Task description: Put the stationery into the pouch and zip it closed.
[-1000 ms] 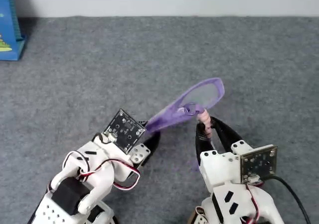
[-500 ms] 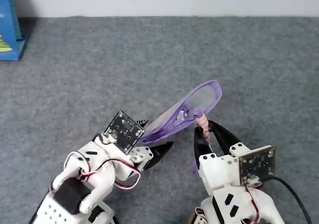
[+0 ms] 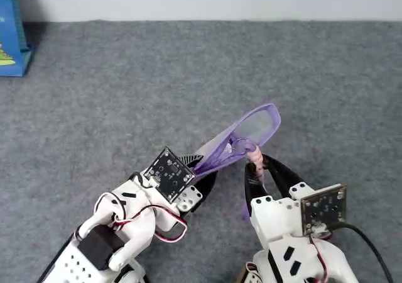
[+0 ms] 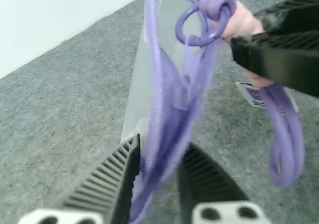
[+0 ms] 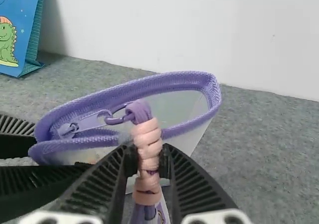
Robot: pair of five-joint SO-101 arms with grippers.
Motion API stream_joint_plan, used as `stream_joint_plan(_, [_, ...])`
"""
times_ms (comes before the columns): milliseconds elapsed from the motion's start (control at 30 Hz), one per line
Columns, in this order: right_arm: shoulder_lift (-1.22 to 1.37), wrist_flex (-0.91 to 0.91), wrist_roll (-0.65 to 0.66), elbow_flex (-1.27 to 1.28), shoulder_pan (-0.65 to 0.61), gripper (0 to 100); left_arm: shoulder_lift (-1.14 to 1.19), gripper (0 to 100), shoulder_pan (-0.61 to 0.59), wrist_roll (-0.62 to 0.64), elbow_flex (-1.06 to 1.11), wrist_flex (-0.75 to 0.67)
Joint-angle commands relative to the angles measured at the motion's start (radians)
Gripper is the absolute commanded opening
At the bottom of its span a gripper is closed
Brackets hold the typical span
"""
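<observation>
A clear pouch [image 3: 248, 132] with purple edging hangs tilted above the grey carpet, held by the zipper pull. My left gripper [image 3: 206, 170] is closing on the pouch's lower end; in the left wrist view the purple edge [image 4: 167, 129] runs between its ridged fingers [image 4: 122, 176]. My right gripper [image 3: 259, 168] is shut on the pink zipper pull [image 5: 146, 134], which hooks through a purple ring [image 4: 199, 20] to the zipper [image 5: 75, 129]. A purple loop strap [image 4: 284, 134] dangles below the pull. What the pouch [image 5: 164, 104] holds is hard to make out.
A blue gift bag with a green dinosaur [image 3: 11, 38] stands at the far left by the white wall [image 5: 199, 30]. Grey carpet [image 3: 125, 88] stretches open beyond the pouch. Both arms' bodies crowd the near edge.
The left arm has shifted right toward the pouch, and its jaws, spread half a second ago, are closing on the lower end. The pouch has steepened slightly.
</observation>
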Motion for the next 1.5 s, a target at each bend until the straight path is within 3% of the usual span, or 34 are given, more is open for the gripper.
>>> stream_joint_plan(0, [-0.001, -0.001, -0.003, -0.035, -0.004, 0.8, -0.012, 1, 0.005, 0.005, -0.015, -0.023])
stream_joint_plan(167, [0.001, -0.064, 0.0, -0.031, 0.015, 0.8, -0.012, 1, 0.002, 0.008, -0.015, -0.015])
stream_joint_plan(533, [0.008, -0.578, 0.098, 0.259, 0.357, 0.7, -0.012, 1, 0.002, 0.006, -0.048, 0.083])
stream_joint_plan(733, [0.008, -0.808, 0.103, 0.382, 0.472, 0.7, -0.012, 1, 0.002, 0.005, -0.045, 0.083])
stream_joint_plan(867, [0.008, -0.908, 0.187, 0.466, 0.513, 0.7, -0.012, 1, 0.002, 0.005, -0.044, 0.083])
stream_joint_plan(1467, [0.002, -0.932, 0.264, 0.582, 0.661, 0.7, -0.037, 1, 0.0, 0.005, -0.044, 0.087])
